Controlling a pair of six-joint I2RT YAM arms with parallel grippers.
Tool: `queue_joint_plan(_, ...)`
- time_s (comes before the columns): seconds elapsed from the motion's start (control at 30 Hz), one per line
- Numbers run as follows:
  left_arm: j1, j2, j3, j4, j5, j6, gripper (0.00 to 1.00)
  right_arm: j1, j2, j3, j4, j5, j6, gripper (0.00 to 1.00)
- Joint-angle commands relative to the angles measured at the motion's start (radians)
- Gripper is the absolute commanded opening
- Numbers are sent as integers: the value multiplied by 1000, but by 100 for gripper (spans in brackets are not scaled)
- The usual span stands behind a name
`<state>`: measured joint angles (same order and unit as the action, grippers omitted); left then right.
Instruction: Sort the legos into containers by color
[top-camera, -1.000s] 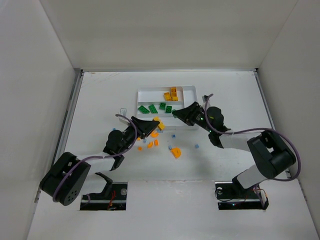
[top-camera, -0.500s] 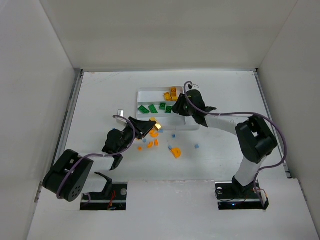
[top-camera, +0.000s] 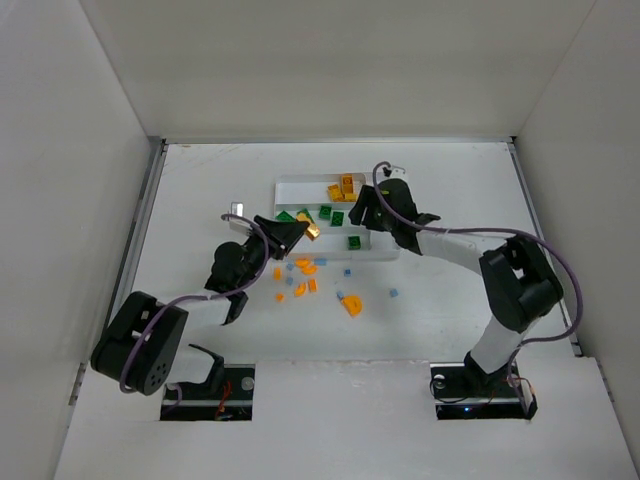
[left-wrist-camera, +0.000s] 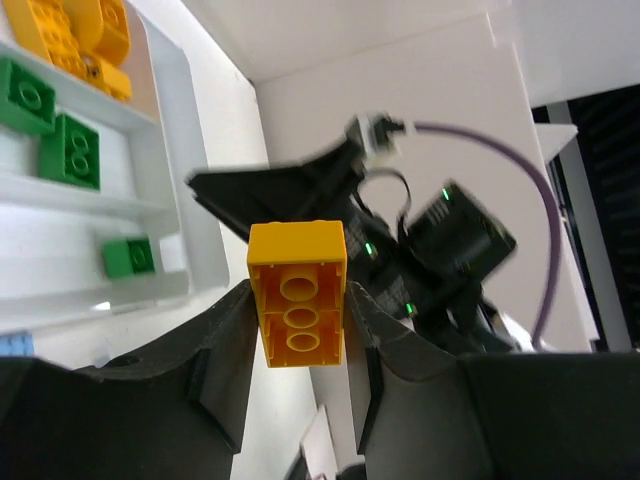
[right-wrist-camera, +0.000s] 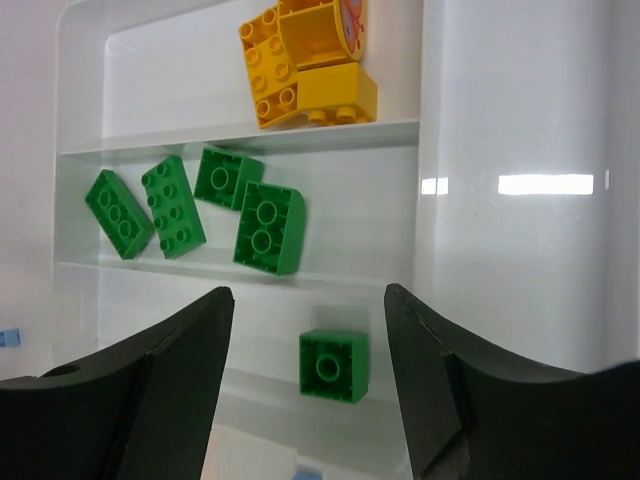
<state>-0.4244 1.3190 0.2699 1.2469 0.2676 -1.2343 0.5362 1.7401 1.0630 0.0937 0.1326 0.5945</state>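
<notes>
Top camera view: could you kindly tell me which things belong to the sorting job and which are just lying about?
Job:
- white compartment tray
- held yellow brick
- green bricks and yellow pieces in the tray
- loose orange pieces
- loose light blue pieces

Just there:
- purple cables
- table
- white enclosure walls

The tray (right-wrist-camera: 520, 280) is glossy white plastic, smooth, with bright glare on its floor and walls. The green bricks (right-wrist-camera: 268, 228) are smooth, hard plastic with a soft sheen, and so is the yellow brick (left-wrist-camera: 296, 310). The fingers (left-wrist-camera: 225, 370) of the left claw (left-wrist-camera: 300, 290) and of the right claw (right-wrist-camera: 307, 292) are matt black, probably plastic. The table (top-camera: 200, 200) is matt white. The purple cable (left-wrist-camera: 445, 128) has a smooth sheath.
</notes>
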Motion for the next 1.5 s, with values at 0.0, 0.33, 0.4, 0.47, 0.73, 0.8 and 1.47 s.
queue_joint_plan(0.0,17,20,90,-42,-44,59,22,11,-129,-66,90,39,-7,66)
queue_joint_plan(0.33,-6,62,178,-159,-82,134,21,99,-179,-133,-55,30,-51,59)
queue_joint_plan(0.4,-7,52,169,-173,-97,156,21,133,-154,-112,-93,44,-93,63)
queue_joint_plan(0.47,-20,49,167,-187,-114,164,21,147,-120,-81,-126,74,-110,67)
queue_joint_plan(0.73,-47,10,163,-214,-125,190,21,163,-10,2,-163,206,-144,69)
queue_joint_plan(0.8,-46,-9,147,-216,-131,197,22,163,13,14,-169,220,-148,68)
queue_joint_plan(1.47,19,-43,100,-204,-97,196,22,129,-54,77,-138,196,-102,28)
